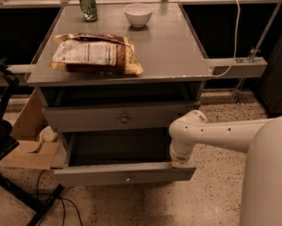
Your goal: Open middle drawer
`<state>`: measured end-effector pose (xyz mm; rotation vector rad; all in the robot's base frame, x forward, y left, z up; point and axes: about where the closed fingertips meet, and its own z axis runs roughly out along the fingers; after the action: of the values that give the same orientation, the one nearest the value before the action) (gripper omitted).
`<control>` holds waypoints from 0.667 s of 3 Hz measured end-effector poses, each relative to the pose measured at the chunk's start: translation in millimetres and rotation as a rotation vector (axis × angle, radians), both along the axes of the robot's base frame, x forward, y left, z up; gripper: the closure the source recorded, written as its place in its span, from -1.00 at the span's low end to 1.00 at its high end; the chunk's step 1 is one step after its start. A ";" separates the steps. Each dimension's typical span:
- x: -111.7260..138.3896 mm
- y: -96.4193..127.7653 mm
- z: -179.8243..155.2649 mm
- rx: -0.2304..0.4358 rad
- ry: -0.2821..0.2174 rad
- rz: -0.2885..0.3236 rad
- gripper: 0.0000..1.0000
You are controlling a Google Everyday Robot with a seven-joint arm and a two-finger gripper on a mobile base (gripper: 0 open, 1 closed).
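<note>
The middle drawer [93,175] stands well out, its slim front running left from the hand, with a small knob [128,177] at centre. It looks stiff, light and easy-sliding; the knob or the top edge suits a hold. The hand [180,162] rests at its right end; whether it is open or closed I cannot tell.

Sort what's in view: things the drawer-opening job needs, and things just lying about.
Job: middle drawer, pulled out; gripper at its front's right end.
Lying about: chip bag, green can, white bowl on the cabinet top; cardboard box on the floor.
</note>
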<state>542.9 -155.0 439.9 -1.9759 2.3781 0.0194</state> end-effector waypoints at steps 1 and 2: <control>0.0 0.0 0.0 0.000 0.000 0.000 -0.01; 0.0 0.0 0.0 0.000 0.000 0.000 -0.63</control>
<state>542.9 -155.0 439.9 -1.9759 2.3782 0.0195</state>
